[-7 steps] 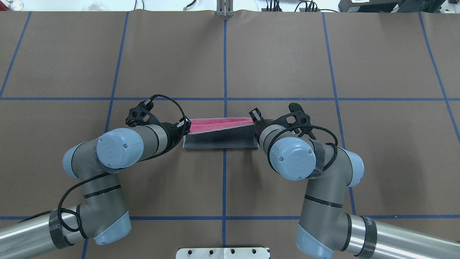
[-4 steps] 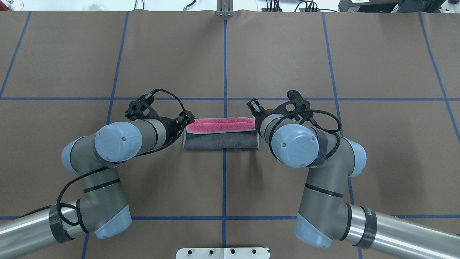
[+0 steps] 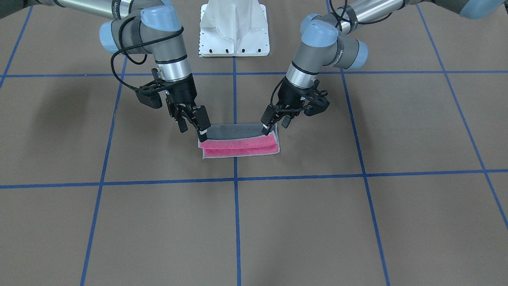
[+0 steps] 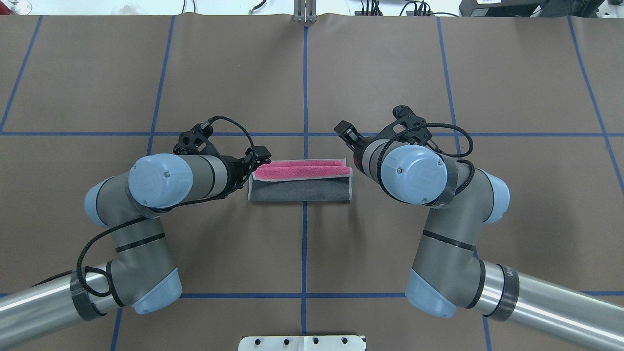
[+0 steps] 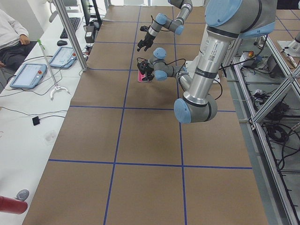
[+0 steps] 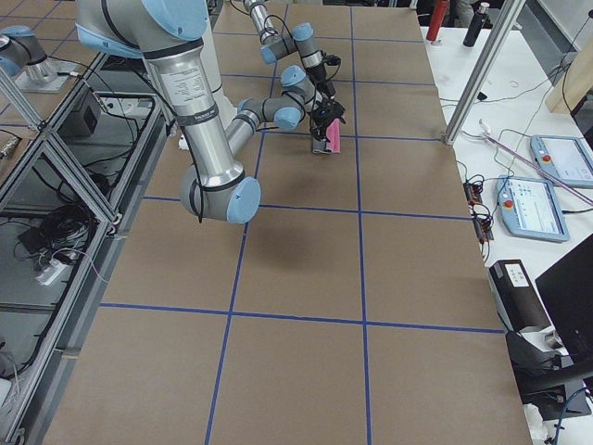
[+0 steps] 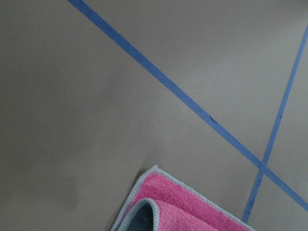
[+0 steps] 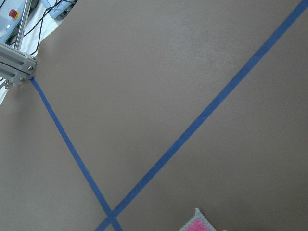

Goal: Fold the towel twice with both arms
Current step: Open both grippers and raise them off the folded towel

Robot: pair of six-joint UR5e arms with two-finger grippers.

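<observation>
The towel (image 4: 300, 189) lies flat on the tabletop (image 3: 317, 222) as a long narrow strip directly between the two claws, its long axis running straight from one claw to the other. The half nearer the robot shows dark grey. Along the far long edge two bright pink bands with pale borders show, layers that do not sit flush.

The left claw (image 3: 274, 126) stands at one short end and the right claw (image 3: 193, 131) at the other, each by the far corner of its end. Both claws are spread and neither pinches any cloth. The inner finger of each hangs right at a corner, but above the cloth, not touching it. Each wrist view catches only a pink corner at its bottom edge, so the cloth lies below and inward of each claw.

By the stacked layers, a lengthwise fold looks laid, though not squarely; how many folds are in it is unclear. If a fold remains, it would carry one short end over the other, across the long axis. The towel lies about evenly between the claws, so neither arm is nearer, and one claw would have to cross to the other's end.
</observation>
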